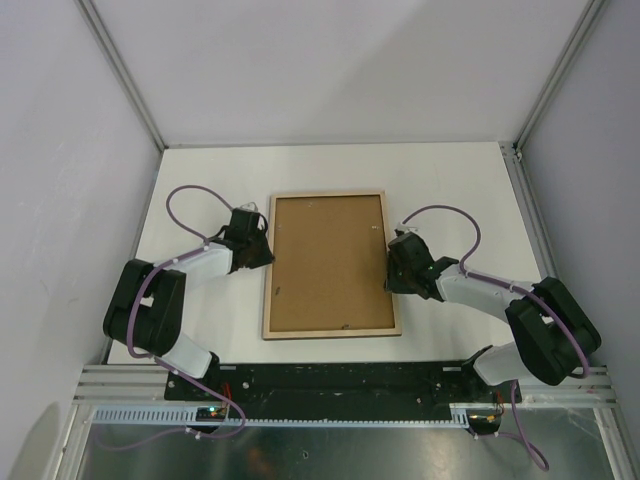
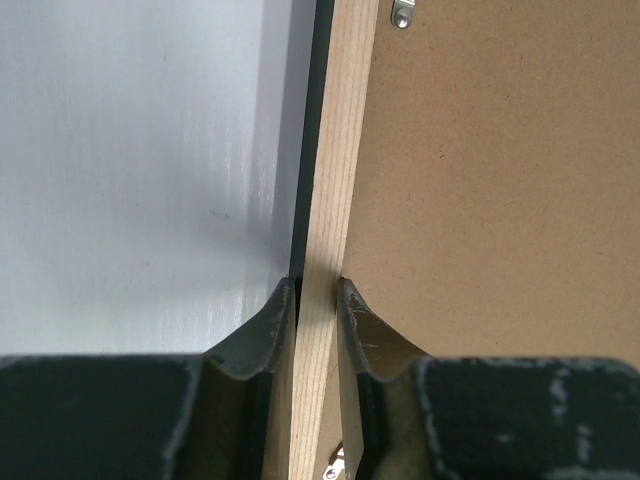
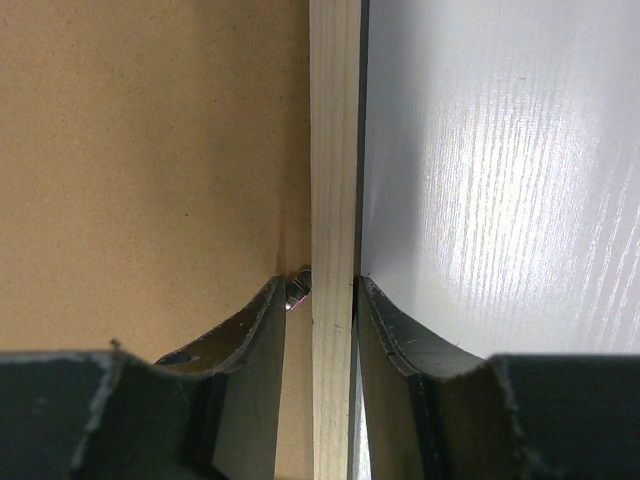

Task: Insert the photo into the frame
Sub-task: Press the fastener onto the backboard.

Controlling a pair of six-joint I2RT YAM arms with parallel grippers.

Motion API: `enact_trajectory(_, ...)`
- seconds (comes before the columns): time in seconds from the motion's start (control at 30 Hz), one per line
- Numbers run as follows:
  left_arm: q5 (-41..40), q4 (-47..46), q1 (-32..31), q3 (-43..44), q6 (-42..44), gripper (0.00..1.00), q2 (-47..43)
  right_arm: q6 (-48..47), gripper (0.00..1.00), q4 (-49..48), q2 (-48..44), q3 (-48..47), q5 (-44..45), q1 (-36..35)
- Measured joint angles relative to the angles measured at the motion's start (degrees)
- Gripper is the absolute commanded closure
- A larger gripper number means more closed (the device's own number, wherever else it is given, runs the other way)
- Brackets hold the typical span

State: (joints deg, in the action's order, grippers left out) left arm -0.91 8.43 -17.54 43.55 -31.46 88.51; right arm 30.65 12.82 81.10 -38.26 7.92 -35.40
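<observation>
The frame [image 1: 331, 334] lies back-up in the middle of the white table, its light wood rails around a brown backing board [image 1: 330, 262]. The photo is not in view. My left gripper [image 1: 262, 252] is at the frame's left rail. In the left wrist view, the left gripper [image 2: 316, 288] is shut on that wood rail [image 2: 335, 150], one finger outside it and one on the board side. My right gripper [image 1: 393, 268] straddles the right rail [image 3: 333, 120]. In the right wrist view, the right gripper [image 3: 320, 285] has its outer finger against the rail's black edge. A narrow gap stays at the inner finger.
Bare white table [image 1: 210, 170] surrounds the frame inside grey enclosure walls. A small metal hanger [image 2: 402, 14] sits on the backing board near its top left. A turn clip [image 3: 298, 287] lies just by the right gripper's inner finger. Both arm bases stand at the near edge.
</observation>
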Motion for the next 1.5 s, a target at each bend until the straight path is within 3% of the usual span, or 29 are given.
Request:
enact_trajectory(0.13,0.0,0.0,0.0,0.0,0.0,0.92,0.0,0.9,1.00,0.1,-0.1,0.0,-0.1,0.2)
enact_trajectory(0.4,0.0,-0.1,0.2,0.0,0.0,0.92,0.0,4.0,0.73,-0.1,-0.8,0.7,-0.1,0.7)
enact_trajectory(0.5,0.0,-0.2,0.3,0.0,0.0,0.92,0.0,4.8,0.68,-0.1,-0.9,0.7,-0.1,0.7)
enact_trajectory(0.7,0.0,-0.2,0.4,0.0,0.0,0.93,0.0,5.7,0.70,-0.2,-0.9,0.8,0.0,0.7)
enact_trajectory(0.9,0.1,-0.3,0.5,0.0,0.0,0.94,0.1,6.2,0.87,0.0,-1.8,1.4,0.1,0.7)
enact_trajectory(1.13,0.2,-0.4,0.6,0.0,0.0,0.97,0.1,6.9,0.87,0.2,-2.4,1.6,0.0,0.6)
enact_trajectory(1.23,0.2,-0.4,0.6,0.0,0.0,0.98,0.1,6.9,0.74,0.2,-2.4,1.6,0.0,0.5)
enact_trajectory(1.37,0.2,-0.5,0.7,0.0,0.0,0.98,0.1,7.4,0.46,0.2,-2.5,1.6,-0.3,0.3)
enact_trajectory(1.5,0.5,-0.5,0.7,0.0,0.2,1.00,0.1,6.8,0.33,0.2,-3.8,1.6,-1.1,1.4)
